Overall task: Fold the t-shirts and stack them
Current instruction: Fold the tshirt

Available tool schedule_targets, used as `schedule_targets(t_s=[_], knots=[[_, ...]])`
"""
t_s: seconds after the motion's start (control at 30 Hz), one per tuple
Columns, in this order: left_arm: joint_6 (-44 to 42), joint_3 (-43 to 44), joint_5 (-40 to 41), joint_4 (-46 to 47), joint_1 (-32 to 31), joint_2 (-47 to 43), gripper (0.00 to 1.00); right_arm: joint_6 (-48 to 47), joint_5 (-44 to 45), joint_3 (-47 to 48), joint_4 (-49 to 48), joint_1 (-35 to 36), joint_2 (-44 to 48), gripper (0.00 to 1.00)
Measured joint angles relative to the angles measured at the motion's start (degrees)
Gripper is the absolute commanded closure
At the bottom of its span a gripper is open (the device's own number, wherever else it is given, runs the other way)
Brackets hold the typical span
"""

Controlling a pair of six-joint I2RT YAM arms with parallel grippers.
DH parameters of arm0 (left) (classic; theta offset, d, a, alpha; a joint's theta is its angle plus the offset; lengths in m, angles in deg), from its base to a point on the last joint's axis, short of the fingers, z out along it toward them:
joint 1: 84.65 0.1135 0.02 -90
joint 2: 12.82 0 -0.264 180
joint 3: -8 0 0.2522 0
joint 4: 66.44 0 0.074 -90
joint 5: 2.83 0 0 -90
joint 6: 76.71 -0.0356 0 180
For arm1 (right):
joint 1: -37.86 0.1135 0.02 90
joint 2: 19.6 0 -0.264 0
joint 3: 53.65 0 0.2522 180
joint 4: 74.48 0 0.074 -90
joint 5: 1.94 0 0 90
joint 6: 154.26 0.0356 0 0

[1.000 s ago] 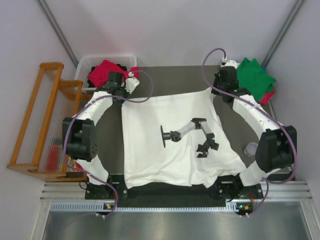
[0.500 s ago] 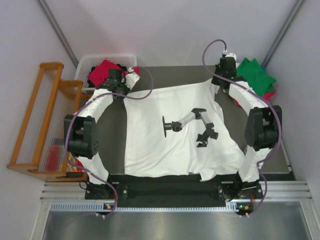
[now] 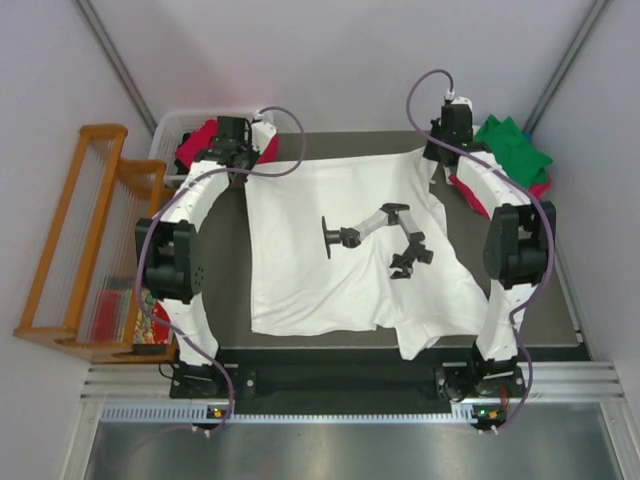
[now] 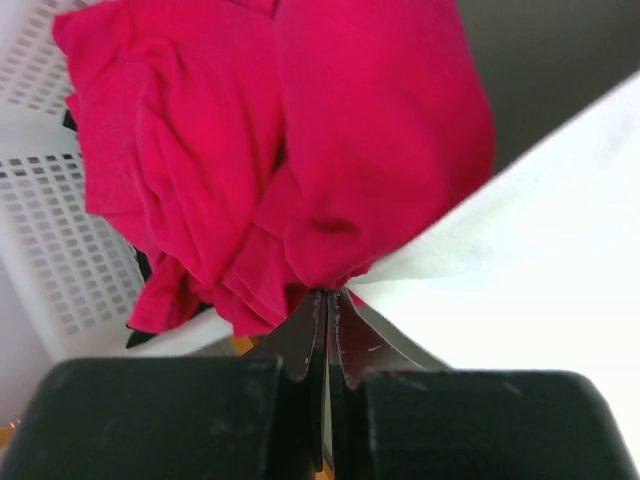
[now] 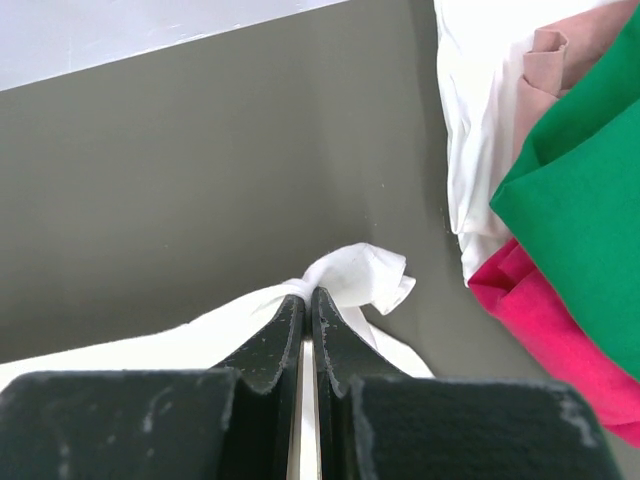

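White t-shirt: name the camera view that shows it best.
Top external: nearly the whole white t-shirt lies spread on the table, far corners pinched. The left wrist view shows only the corner in the shut left gripper; the right wrist view only a bunched corner in the right gripper.

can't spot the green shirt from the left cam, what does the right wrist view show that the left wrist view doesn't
Only the right wrist view shows the green t-shirt lying over a crimson-pink t-shirt, off to the right of the fingers. Only the left wrist view shows the bunched crimson t-shirt lying against the white slotted basket. Both show a shut gripper pinching the large white t-shirt: the right gripper holds a bunched corner, the left gripper an edge. Both also show the dark table.
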Motion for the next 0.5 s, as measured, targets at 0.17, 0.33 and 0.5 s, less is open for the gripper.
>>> schedule_targets(t_s=[0.17, 0.33, 0.5], knots=[[0.28, 4.13, 1.18, -0.31, 0.33, 3.26, 1.0, -0.15, -0.2, -0.15, -0.07, -0.02, 0.04, 1.0], [0.83, 6.1, 1.31, -0.96, 0.5, 4.11, 1.0, -0.11, -0.7, -1.75, -0.17, -0.28, 0.94, 1.0], [1.11, 4.92, 1.05, -0.85, 0.61, 3.65, 1.0, 0.02, -0.76, -8.39, -0.44, -0.48, 6.16, 1.0]])
